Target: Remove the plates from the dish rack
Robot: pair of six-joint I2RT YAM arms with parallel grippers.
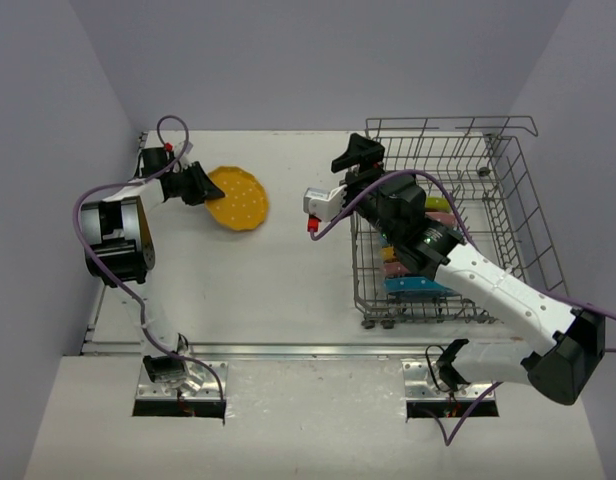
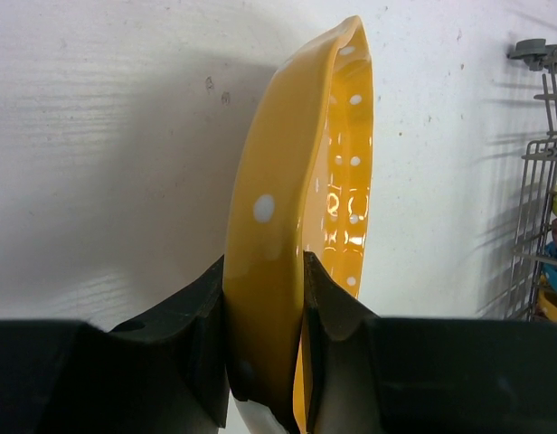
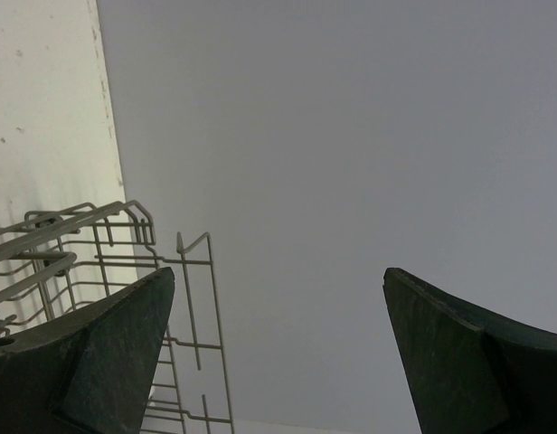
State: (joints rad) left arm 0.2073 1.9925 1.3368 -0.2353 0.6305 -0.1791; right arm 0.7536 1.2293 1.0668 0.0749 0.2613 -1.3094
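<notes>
Placement of one plate on the bare white table [image 1: 288, 290] looks like the step in hand. The left gripper [image 1: 200, 185], in the upper left of the overhead frame, is closed almost fully on the rim of a round orange-yellow scalloped plate with small white dots [image 1: 238, 200]. In the left wrist view the rim sits pinched between the two black fingers [image 2: 202, 316], one on each face, with the plate seen edge-on above the table. Whether its far edge touches the surface I cannot tell.

To do this well, I would bring the plate level and low until its underside rests on the table. Only then should the jaws part, gently. After that the fingers should draw back along the plate's own plane so that nothing drags it. Setting it well left of the rack would leave room for a stack.

The right gripper [image 1: 353, 165] is spread wide and holds nothing. It hangs over the upper left corner of the large grey wire dish rack [image 1: 508, 200], on the right of the overhead frame. Pink, blue and yellow-green plates [image 1: 413, 285] stand in the rack, partly hidden under the right arm. Their count cannot be read.
</notes>
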